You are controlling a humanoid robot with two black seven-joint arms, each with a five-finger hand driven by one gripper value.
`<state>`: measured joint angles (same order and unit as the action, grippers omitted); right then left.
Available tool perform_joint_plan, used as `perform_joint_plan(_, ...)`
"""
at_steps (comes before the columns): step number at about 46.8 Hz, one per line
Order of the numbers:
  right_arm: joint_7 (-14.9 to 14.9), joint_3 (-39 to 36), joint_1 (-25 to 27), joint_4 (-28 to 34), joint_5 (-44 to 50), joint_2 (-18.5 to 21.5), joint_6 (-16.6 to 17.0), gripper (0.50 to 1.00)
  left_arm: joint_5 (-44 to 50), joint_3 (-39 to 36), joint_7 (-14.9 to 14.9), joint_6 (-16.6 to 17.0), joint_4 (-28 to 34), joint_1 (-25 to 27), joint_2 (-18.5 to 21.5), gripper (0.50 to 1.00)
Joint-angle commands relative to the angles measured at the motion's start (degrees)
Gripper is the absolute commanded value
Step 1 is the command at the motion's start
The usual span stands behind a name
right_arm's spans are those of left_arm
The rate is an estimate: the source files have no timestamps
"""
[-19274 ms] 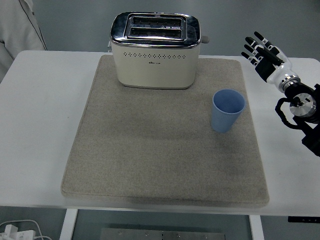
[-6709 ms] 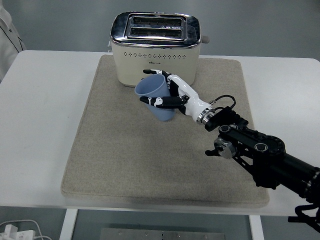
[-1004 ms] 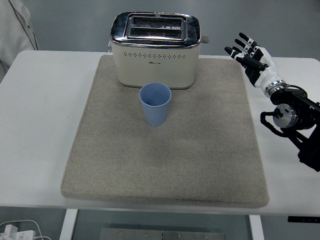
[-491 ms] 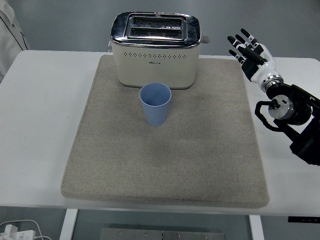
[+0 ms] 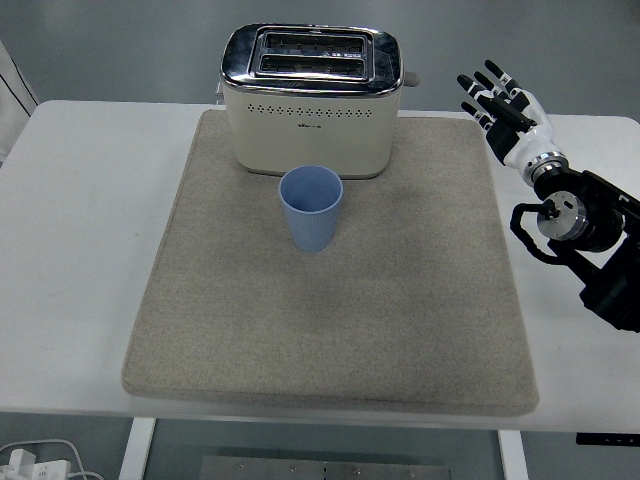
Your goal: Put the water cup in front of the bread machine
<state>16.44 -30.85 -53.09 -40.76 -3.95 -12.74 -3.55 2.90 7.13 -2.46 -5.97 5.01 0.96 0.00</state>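
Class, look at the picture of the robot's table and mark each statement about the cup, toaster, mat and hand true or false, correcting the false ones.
1. The cup stands upright on the mat. True.
2. The cup lies behind the toaster. False: it stands in front of it, nearer the table's near edge.
3. The right hand grasps the cup. False: it is off to the right, fingers spread, holding nothing.
4. The toaster sits on the mat's far end. True.
5. The cup is red. False: it is blue.
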Motion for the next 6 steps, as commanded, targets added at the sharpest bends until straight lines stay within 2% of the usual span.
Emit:
perform_joint_plan(1, 0.17, -0.18, 0.17, -0.29, -0.09, 0.08, 0.12, 0.932, 0.0, -0.01, 0.0, 0.0, 0.0, 0.0, 0.0, 1.0)
perform_joint_plan(6, 0.43, -0.09, 0.18, -0.46, 0.0, 0.08, 0.03, 0.932, 0.0, -0.01, 0.0, 0.0, 0.0, 0.09, 0.0, 1.0)
